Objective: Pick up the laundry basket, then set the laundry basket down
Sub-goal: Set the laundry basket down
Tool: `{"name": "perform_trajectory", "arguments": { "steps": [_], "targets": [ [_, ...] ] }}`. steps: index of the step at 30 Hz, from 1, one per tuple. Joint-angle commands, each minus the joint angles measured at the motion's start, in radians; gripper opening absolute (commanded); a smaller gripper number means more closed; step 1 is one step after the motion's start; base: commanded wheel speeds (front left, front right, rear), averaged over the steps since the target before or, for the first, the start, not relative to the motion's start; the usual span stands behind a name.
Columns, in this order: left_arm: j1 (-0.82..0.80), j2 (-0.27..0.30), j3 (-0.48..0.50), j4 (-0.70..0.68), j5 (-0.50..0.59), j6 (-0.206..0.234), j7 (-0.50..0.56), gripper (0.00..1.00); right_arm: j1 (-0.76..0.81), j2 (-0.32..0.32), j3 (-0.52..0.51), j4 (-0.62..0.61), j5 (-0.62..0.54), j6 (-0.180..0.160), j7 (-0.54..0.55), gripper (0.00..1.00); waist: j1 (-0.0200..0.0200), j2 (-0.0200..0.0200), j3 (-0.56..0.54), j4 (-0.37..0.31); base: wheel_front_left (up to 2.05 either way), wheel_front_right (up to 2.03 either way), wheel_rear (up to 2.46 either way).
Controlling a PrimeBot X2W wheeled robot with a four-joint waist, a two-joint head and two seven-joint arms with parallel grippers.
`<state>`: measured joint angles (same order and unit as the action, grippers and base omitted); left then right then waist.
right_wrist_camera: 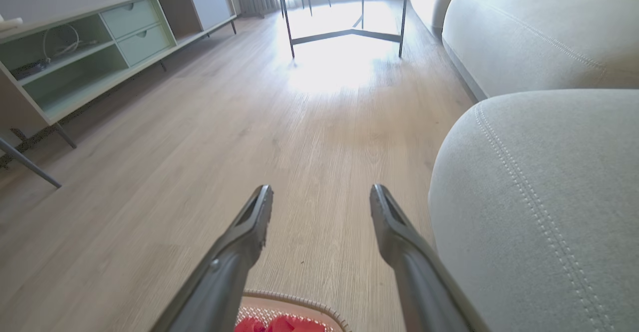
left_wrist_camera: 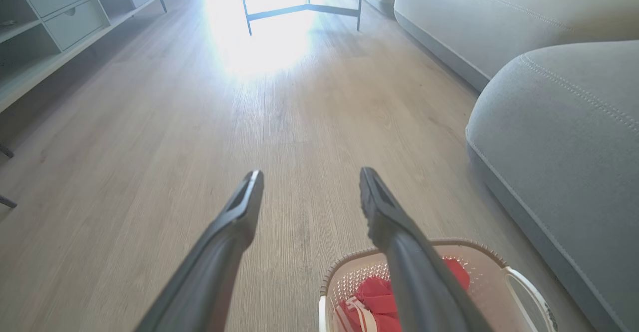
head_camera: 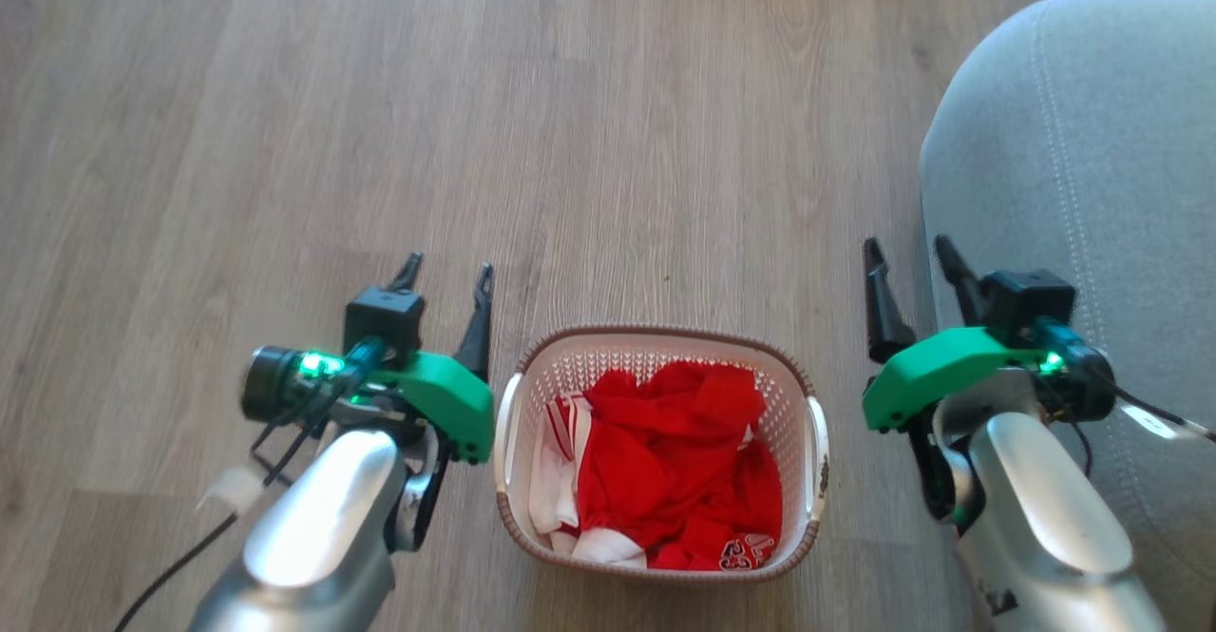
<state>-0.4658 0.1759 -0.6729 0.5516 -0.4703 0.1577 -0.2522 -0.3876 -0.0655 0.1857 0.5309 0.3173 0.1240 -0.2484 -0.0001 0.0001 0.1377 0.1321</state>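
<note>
1. Both sets of jaws are spread wide with nothing between them. The left gripper (head_camera: pixel 449 266) hangs just left of the laundry basket (head_camera: pixel 665 334), and the right gripper (head_camera: pixel 907 244) hangs just right of it.
2. Wood floor (head_camera: pixel 570 138) stretches ahead of the robot.
3. The grey sofa (head_camera: pixel 1092 138) sits close on the right, its rounded edge beside the right gripper.
4. The laundry basket stands upright on the floor between the 2 grippers, and neither seems to touch it.
5. Red and white clothes (head_camera: pixel 679 461) lie heaped inside.
6. The 2 white handles (head_camera: pixel 506 432) are free, 1 facing each gripper.
7. My judgement is that the pick-up has not begun. Gripping, lifting and setting down all remain.
</note>
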Motion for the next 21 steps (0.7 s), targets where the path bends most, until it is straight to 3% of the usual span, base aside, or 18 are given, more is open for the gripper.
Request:
{"name": "perform_trajectory", "arguments": {
  "steps": [1, 11, 16, 21],
  "targets": [
    [-0.035, 0.022, 0.059, -0.047, 0.022, 0.005, -0.009, 1.00, -0.010, 0.015, 0.009, -0.053, -0.007, 0.007, -0.013, 1.00, 0.0001, -0.0001, -0.011, 0.003, 0.00, 0.00, 0.00],
    [0.163, -0.050, 0.327, -0.314, 0.245, -0.035, -0.009, 1.00, 0.131, 0.015, -0.066, -0.329, -0.015, 0.007, -0.013, 1.00, 0.0001, -0.0001, -0.061, 0.013, 0.00, 0.00, 0.00],
    [0.246, -0.085, 0.391, -0.399, 0.312, -0.088, -0.009, 1.00, 0.195, 0.015, -0.104, -0.421, -0.007, 0.007, -0.013, 1.00, 0.0001, -0.0001, -0.081, 0.015, 0.00, 0.00, 0.00],
    [0.307, -0.110, 0.426, -0.414, 0.335, -0.137, -0.009, 1.00, 0.253, 0.015, -0.130, -0.432, 0.033, 0.007, -0.013, 1.00, 0.0001, -0.0001, -0.097, 0.016, 0.00, 0.00, 0.00]
  ]
}}
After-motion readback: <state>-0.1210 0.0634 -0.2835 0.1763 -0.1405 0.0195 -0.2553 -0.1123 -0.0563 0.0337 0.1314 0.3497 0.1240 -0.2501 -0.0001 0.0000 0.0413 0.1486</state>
